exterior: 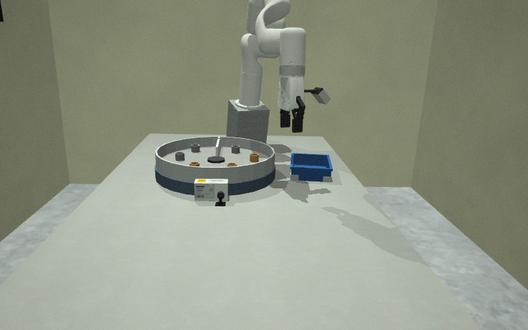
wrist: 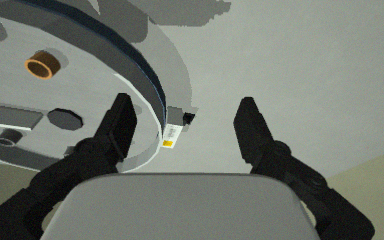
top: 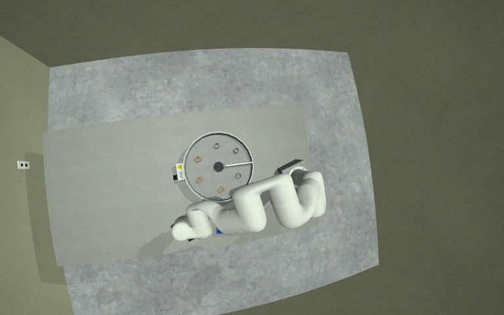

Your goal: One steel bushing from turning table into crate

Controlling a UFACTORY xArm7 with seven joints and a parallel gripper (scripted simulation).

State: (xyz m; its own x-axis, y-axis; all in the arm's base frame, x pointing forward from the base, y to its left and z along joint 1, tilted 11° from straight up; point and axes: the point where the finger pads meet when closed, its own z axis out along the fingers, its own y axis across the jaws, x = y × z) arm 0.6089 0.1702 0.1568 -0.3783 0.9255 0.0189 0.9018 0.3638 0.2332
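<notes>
Gripper (exterior: 291,119) hangs high w/ fingers spread wide, holding nothing, prob. ready to reach down. Grey rings (exterior: 195,148) sit on the round table (exterior: 218,168); blue crate (exterior: 311,166) waits beside it.

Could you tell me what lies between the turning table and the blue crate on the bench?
Only bare bench top with shadows lies between the turning table and the crate, as the exterior view shows; the open pincer hangs above that stretch.

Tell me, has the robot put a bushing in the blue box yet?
Not yet. The blue crate looks to hold nothing. The gripper hangs open above the table, holding nothing. All three steel bushings still sit on the turning table; picking, carrying and dropping one remain.
</notes>
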